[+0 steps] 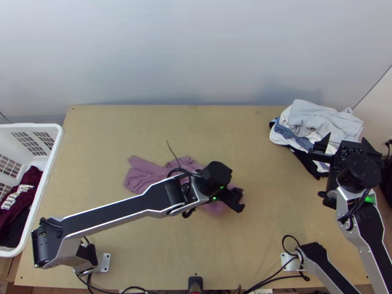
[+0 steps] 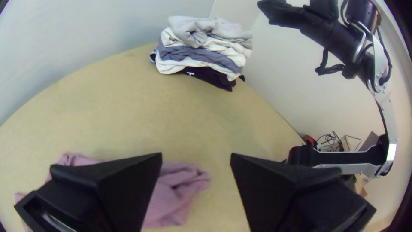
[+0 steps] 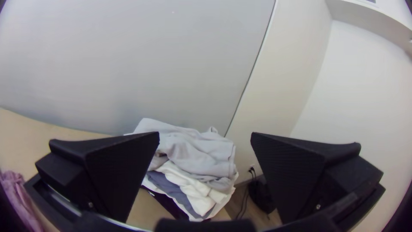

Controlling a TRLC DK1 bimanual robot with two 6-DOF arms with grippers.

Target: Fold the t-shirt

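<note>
My left gripper [image 1: 234, 198] is over the right part of the mauve t-shirt [image 1: 142, 175], which lies bunched near the middle of the table, partly hidden under the left arm. In the left wrist view, my left gripper [image 2: 196, 176] stands open, with the t-shirt [image 2: 171, 199] below and beside one finger. My right gripper [image 1: 347, 142] is at the table's right side, by the clothes pile. The right wrist view shows my right gripper [image 3: 205, 150] open with nothing held, and the t-shirt [image 3: 19, 197] off to the side.
A pile of grey, white, blue and dark clothes [image 1: 323, 122] sits at the table's back right corner. A white basket [image 1: 60, 147] with dark red and black clothing stands at the left edge. Bare tabletop [image 1: 235, 132] stretches behind the t-shirt.
</note>
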